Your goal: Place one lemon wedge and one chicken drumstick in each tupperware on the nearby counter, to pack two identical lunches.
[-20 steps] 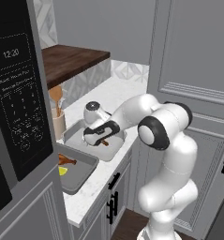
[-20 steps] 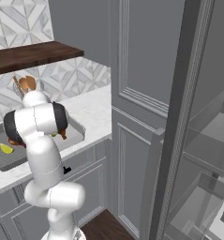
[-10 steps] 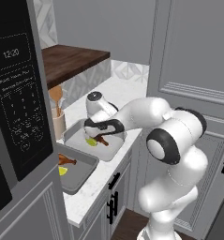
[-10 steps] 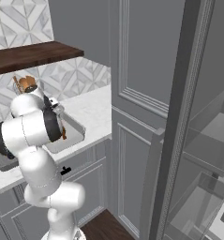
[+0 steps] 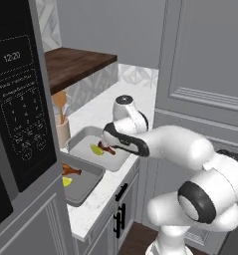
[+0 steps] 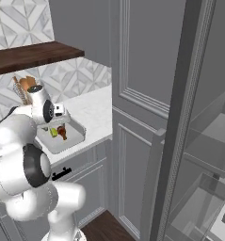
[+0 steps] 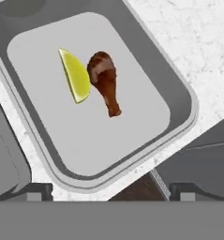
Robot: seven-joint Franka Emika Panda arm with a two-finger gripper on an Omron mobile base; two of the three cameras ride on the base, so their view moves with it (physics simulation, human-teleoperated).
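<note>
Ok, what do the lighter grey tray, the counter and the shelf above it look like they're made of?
The lighter grey tray looks like matte plastic, perhaps coated metal: uniform grey, soft rounded corners, no shine. The counter reads as polished stone or a stone-look surface, white with faint grey veining. The shelf appears to be dark-stained wood: brown with a faint streaky grain.

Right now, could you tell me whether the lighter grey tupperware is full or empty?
Filled: the lighter grey tupperware holds one lemon wedge and one chicken drumstick, lying side by side on its floor.
</note>
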